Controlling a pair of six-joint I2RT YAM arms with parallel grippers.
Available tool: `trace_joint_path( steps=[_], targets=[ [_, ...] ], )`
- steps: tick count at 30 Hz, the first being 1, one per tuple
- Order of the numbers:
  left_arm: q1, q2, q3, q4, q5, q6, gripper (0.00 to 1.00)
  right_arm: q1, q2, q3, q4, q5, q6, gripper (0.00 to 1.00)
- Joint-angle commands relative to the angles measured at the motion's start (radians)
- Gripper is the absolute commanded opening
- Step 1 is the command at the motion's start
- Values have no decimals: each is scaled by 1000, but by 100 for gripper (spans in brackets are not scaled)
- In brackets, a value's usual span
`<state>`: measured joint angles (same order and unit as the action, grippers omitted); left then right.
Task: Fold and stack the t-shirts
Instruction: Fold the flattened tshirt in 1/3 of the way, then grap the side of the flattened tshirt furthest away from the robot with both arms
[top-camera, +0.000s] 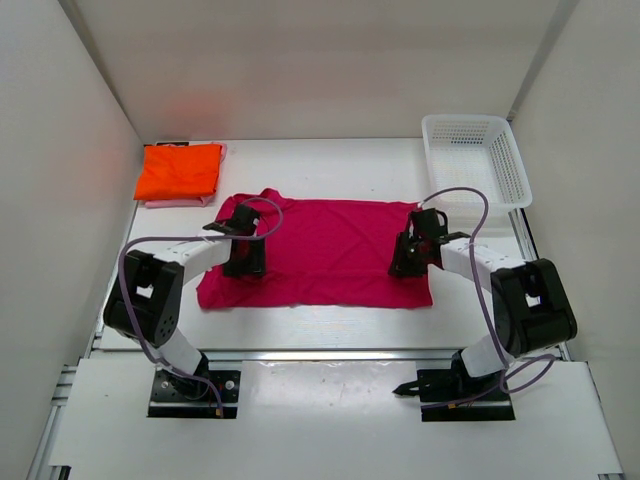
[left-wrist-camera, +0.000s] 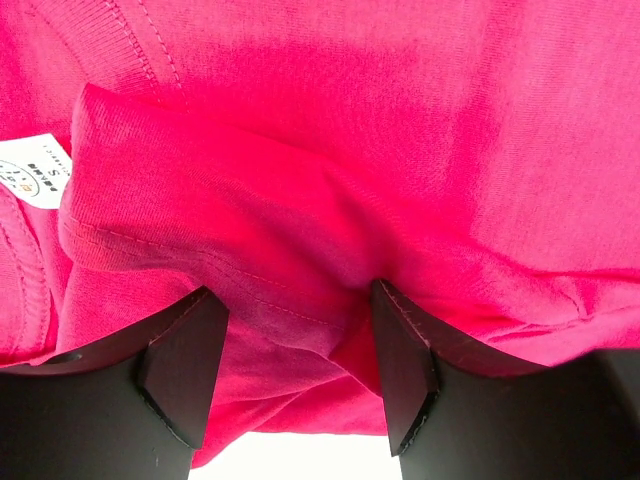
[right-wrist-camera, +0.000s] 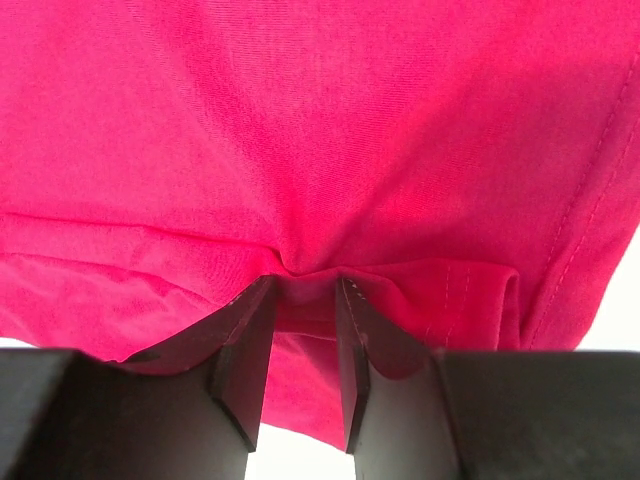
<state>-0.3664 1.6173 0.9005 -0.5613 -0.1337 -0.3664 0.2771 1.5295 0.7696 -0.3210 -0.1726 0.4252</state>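
Observation:
The deep magenta t-shirt (top-camera: 320, 250) lies spread flat in the middle of the table. My left gripper (top-camera: 245, 262) rests on its left part near the collar and sleeve. In the left wrist view the gripper (left-wrist-camera: 290, 300) is open, with loose folds of magenta fabric (left-wrist-camera: 400, 150) between the jaws. My right gripper (top-camera: 405, 262) sits on the shirt's right part. In the right wrist view it (right-wrist-camera: 305, 285) is slightly open, with puckered fabric between the jaws (right-wrist-camera: 300, 130). The bright orange t-shirt (top-camera: 178, 170) lies folded on the light pink t-shirt (top-camera: 165, 203) at the back left.
A white mesh basket (top-camera: 505, 150) stands at the back right corner. White walls close in the table on the left, back and right. A white size label (left-wrist-camera: 35, 170) shows inside the collar.

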Motion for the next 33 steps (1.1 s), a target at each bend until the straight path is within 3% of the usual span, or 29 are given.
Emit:
trace_joint_path(
  steps=[1,8,11,17,23,27,30,33],
  targets=[
    [-5,-20,-86,-114,14,14,69,34,-11,-72,-50,21,24,30],
    [43,-151,-169,-153,8,30,67,50,-109,-167,-73,28,46,29],
    [6,-210,-169,-147,0,14,68,39,-167,-182,-98,31,52,29],
    [32,-307,-157,-176,78,14,70,66,-293,-161,-194,27,43,30],
    [142,-456,-51,-227,147,38,71,60,-374,-75,-247,-8,52,31],
    [201,-461,72,-180,175,26,73,39,-373,-8,-247,-34,44,33],
    [230,-396,120,-80,155,6,66,25,-348,51,-231,-36,14,33],
    [260,-286,155,30,137,-14,52,13,-304,115,-219,-51,-5,33]
  ],
)
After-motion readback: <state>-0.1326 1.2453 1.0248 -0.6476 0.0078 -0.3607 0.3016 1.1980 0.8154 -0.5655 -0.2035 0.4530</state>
